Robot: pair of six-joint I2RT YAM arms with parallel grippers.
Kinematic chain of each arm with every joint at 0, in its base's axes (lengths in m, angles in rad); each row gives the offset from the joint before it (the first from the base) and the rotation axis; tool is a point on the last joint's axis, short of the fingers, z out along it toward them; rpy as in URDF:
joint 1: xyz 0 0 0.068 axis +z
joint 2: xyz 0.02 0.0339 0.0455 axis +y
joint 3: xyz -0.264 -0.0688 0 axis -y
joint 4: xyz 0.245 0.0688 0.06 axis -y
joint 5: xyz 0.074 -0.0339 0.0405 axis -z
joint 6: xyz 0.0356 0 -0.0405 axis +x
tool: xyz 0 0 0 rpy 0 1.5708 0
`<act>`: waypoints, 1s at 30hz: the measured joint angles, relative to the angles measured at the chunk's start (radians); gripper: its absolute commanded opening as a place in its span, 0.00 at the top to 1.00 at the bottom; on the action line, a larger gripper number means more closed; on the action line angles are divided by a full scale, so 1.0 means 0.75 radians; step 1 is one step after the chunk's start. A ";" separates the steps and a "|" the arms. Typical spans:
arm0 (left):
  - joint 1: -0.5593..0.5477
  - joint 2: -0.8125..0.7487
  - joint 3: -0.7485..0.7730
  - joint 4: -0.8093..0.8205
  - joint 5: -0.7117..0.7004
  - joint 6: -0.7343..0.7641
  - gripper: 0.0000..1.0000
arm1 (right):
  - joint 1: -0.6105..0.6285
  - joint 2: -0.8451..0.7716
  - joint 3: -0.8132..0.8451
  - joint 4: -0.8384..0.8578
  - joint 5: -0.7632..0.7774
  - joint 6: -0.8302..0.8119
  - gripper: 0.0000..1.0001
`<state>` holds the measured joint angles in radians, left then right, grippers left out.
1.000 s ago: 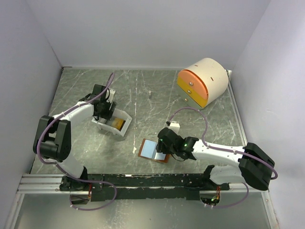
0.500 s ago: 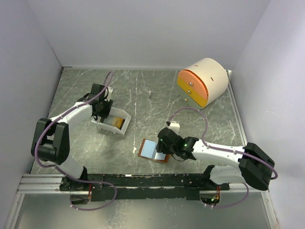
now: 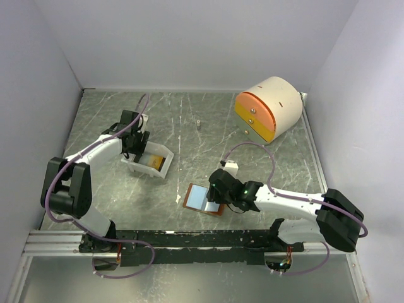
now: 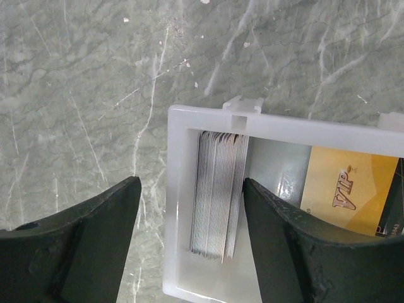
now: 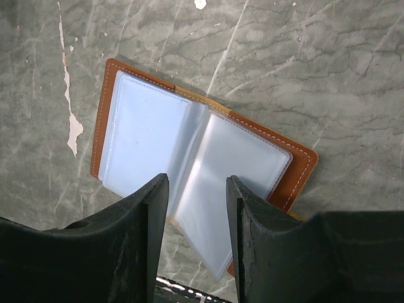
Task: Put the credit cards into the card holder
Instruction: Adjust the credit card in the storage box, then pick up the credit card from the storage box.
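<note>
The card holder lies open on the table, rust-brown outside with pale blue-grey pockets. My right gripper is open just above it, one pocket leaf standing up between the fingers; it also shows in the top view. A stack of silver-grey credit cards stands on edge in the white tray. A gold-yellow card lies flat beside the stack. My left gripper is open, one finger outside the tray's end wall and the other inside past the stack; it also shows in the top view.
The white tray sits at the mid-left of the table. A big cream-and-orange round drawer unit stands at the back right. A small white piece stands on the table behind the middle. Grey walls close in the left, back and right.
My left gripper has shifted slightly back and left over the tray's end, and the tray moved a little with it. The right arm and card holder have not moved.
</note>
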<state>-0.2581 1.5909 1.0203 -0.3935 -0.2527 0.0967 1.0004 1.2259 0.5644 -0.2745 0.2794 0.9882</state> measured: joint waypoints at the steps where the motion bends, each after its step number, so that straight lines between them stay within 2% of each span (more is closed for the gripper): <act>1: 0.000 -0.002 0.000 0.000 -0.002 -0.001 0.25 | 0.000 0.000 0.000 0.000 0.001 -0.001 0.58; 10: -0.010 -0.002 0.000 0.001 -0.008 -0.001 0.22 | 0.000 0.002 0.000 0.000 -0.001 -0.001 0.58; 16: -0.040 -0.002 0.000 0.001 -0.021 -0.005 0.23 | 0.000 0.008 0.000 0.002 -0.003 -0.001 0.58; 20: -0.057 -0.004 0.000 0.002 -0.039 -0.014 0.27 | 0.000 0.016 0.000 0.011 -0.004 -0.001 0.58; 23: -0.060 -0.011 0.000 0.002 -0.061 -0.016 0.24 | 0.000 0.021 0.000 0.013 -0.005 -0.001 0.58; 30: -0.066 -0.047 0.000 0.011 -0.095 -0.016 0.24 | 0.000 0.021 0.000 0.021 -0.005 -0.001 0.58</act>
<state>-0.3077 1.5555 1.0203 -0.3851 -0.3237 0.0845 1.0004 1.2419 0.5644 -0.2584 0.2760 0.9878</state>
